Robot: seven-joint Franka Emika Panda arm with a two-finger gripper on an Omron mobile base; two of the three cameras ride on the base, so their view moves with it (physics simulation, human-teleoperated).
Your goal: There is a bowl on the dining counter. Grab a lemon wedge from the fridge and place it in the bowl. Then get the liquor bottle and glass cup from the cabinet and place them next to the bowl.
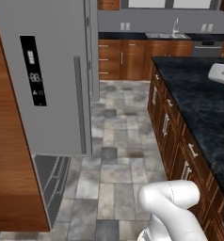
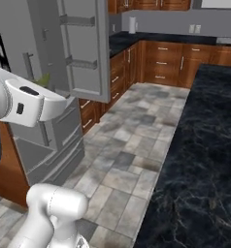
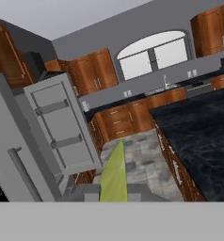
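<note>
gripper (image 3: 113, 197): at the bottom centre of the hand view, jaws drawn nearly together and pinching the lemon wedge between the dark tips.
lemon wedge (image 3: 115, 173): a yellow-green sliver standing up from the tips in the lower middle of the hand view; a speck of the same green shows at the arm's far end in the left middle of the right base view, too small to be sure of.
step in hand: by my reading, carrying the wedge away from the fridge toward the table where the bowl waits; the bowl itself I cannot place in these pictures.
how to do it well: keep the pinch firm and the hand level, since so thin a sliver would likely slip if the wrist rolls; swing wide of the open door before turning toward the table.
fridge (image 1: 48, 80): fills the left half of the left base view, display panel dark, lower drawers beneath.
fridge door (image 2: 83, 48): standing open in the upper left of the right base view, its inner shelves bare; it lies close to the arm's path.
table (image 2: 205, 160): the black marble-look top, right side of the right base view; approach it from above, then lower over the bowl once it is found.
far counter: with sink and window, along the top of the frame.
</note>
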